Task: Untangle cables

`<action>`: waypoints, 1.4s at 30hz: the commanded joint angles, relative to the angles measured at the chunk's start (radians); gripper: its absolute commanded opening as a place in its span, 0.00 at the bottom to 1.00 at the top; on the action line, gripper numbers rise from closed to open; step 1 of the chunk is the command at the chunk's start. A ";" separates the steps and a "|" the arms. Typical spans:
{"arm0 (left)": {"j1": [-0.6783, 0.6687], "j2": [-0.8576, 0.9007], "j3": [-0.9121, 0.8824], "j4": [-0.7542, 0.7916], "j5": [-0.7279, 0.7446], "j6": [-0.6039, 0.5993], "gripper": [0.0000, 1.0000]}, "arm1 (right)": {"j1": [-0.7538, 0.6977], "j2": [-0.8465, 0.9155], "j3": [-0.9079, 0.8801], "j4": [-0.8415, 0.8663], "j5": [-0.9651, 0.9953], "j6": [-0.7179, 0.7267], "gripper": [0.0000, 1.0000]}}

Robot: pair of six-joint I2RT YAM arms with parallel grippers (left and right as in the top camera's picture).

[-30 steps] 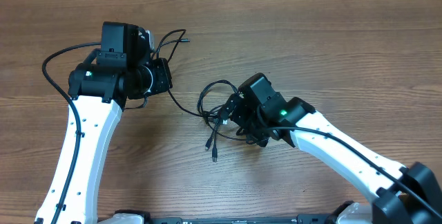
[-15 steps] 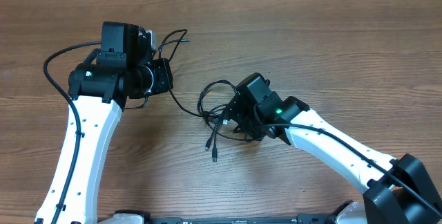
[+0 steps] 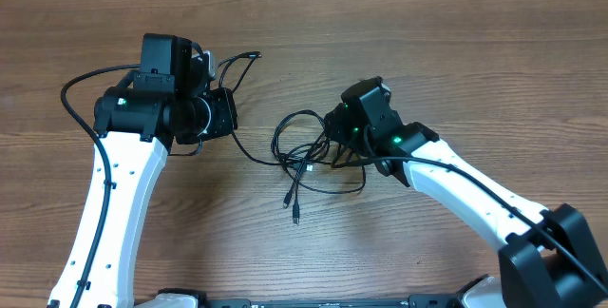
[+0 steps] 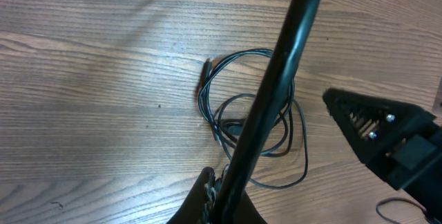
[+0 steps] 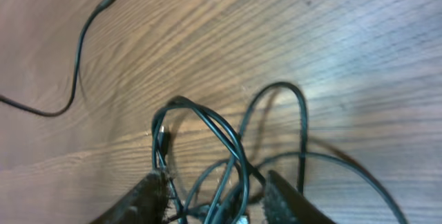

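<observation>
Linking left claw (image 3: 226, 110) and right claw (image 3: 334, 143); one cable tangle (image 3: 296, 159).

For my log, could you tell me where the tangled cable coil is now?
In the overhead view the cable coil lies near centre, directly at the right gripper and right of the left gripper.

Reaching inward with both arms, jaws parted on the right one only.

Extending the left arm (image 3: 114, 203) up from the near edge along the left side of the desk (image 3: 427, 42), bending at the elbow and turning the left gripper (image 4: 268, 137) toward the middle, jaws shut; stretching the right arm (image 3: 465, 199) diagonally from the near right corner toward the centre, tilting the right gripper (image 5: 215, 186) down close to the desk, its fingertips (image 5: 153, 191) showing apart at the bottom of the wrist view.
</observation>
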 commanded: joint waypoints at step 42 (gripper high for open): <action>-0.011 0.010 -0.121 0.042 0.019 -0.016 0.49 | -0.151 0.075 0.012 0.124 -0.626 -0.090 0.04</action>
